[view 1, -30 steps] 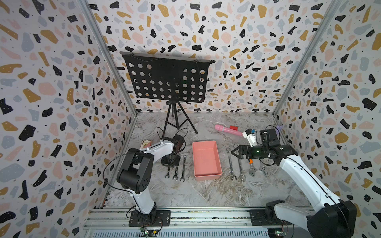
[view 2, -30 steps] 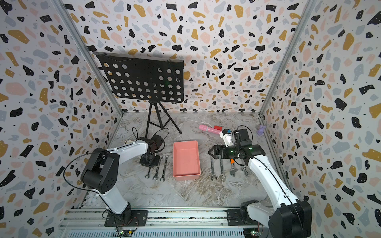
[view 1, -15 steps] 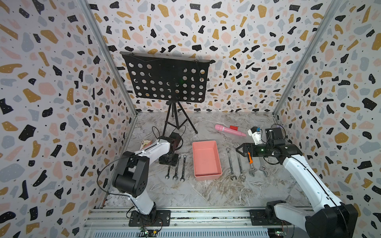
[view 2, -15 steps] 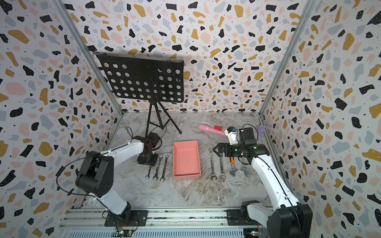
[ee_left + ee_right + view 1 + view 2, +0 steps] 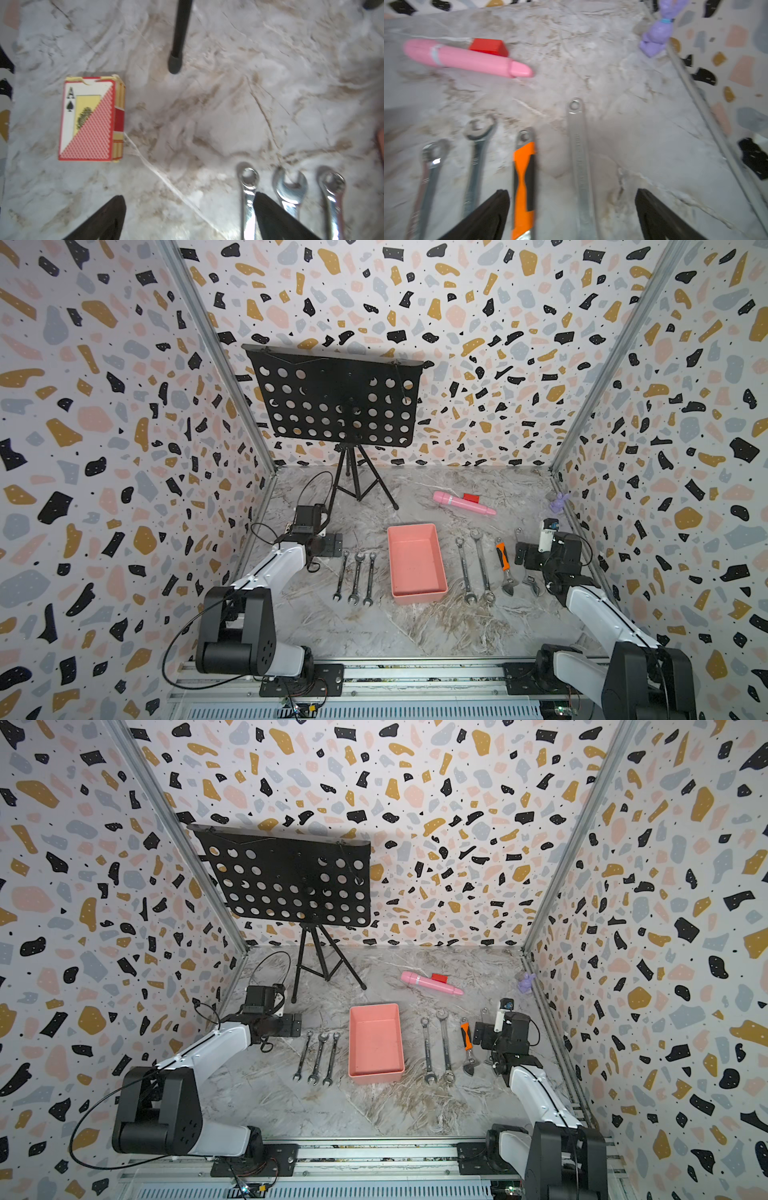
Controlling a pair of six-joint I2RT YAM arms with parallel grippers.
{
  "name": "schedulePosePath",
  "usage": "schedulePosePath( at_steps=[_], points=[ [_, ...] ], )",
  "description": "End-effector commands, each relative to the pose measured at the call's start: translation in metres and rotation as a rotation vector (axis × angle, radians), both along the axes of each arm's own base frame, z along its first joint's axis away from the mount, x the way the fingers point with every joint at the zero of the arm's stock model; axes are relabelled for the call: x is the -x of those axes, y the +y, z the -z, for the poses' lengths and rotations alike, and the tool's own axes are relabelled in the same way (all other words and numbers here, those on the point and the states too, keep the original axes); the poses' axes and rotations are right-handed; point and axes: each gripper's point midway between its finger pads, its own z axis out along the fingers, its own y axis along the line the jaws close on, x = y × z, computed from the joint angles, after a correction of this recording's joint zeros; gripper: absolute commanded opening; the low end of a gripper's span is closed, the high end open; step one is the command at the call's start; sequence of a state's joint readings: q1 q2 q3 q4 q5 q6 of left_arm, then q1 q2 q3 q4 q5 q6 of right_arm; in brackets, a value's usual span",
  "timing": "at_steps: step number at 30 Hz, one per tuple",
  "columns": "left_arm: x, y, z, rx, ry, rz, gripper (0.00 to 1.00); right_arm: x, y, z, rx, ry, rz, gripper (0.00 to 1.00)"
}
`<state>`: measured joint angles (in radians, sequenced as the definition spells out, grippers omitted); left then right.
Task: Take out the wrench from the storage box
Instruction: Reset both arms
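Note:
The salmon-pink storage box (image 5: 415, 564) (image 5: 376, 1042) lies mid-table and holds nothing. Three wrenches (image 5: 356, 577) (image 5: 319, 1058) lie side by side to its left; their heads show in the left wrist view (image 5: 291, 185). To its right are two more wrenches (image 5: 473, 568), an orange-handled adjustable wrench (image 5: 504, 566) (image 5: 523, 176) and a plain silver one (image 5: 579, 155). My left gripper (image 5: 332, 545) (image 5: 189, 201) hangs open just behind the left wrenches, holding nothing. My right gripper (image 5: 521, 553) (image 5: 572, 195) is open above the silver wrench's handle.
A black music stand (image 5: 338, 402) stands at the back, one foot (image 5: 175, 62) near my left gripper. A playing-card box (image 5: 91, 120) lies by the left wall. A pink cylinder (image 5: 463, 503), a red block (image 5: 470, 497) and a purple toy (image 5: 559, 502) lie at the back right.
My left gripper has opened and drawn back a little from the left row of wrenches. My right arm has pulled back to the right, its gripper still open.

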<state>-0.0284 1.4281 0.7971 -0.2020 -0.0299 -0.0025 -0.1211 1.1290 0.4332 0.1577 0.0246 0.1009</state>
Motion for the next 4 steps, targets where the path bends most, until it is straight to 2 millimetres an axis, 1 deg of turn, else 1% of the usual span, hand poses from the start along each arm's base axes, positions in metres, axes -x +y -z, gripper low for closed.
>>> schedulePosePath(
  at_steps=[1, 2, 3, 4],
  points=[
    [-0.038, -0.003, -0.031, 0.037, -0.266, 0.03, 1.0, -0.019, -0.046, -0.026, 0.097, -0.16, 0.188, 1.0],
    [-0.04, -0.001, -0.031, 0.047, -0.292, 0.018, 1.0, -0.021, -0.047, -0.021, 0.09, -0.16, 0.185, 1.0],
    [-0.042, 0.0, -0.031, 0.072, -0.314, 0.004, 1.0, -0.025, -0.046, -0.011, 0.085, -0.142, 0.172, 1.0],
    [-0.044, 0.001, -0.03, 0.078, -0.319, -0.001, 1.0, -0.028, -0.044, -0.006, 0.082, -0.142, 0.158, 1.0]
  ],
)
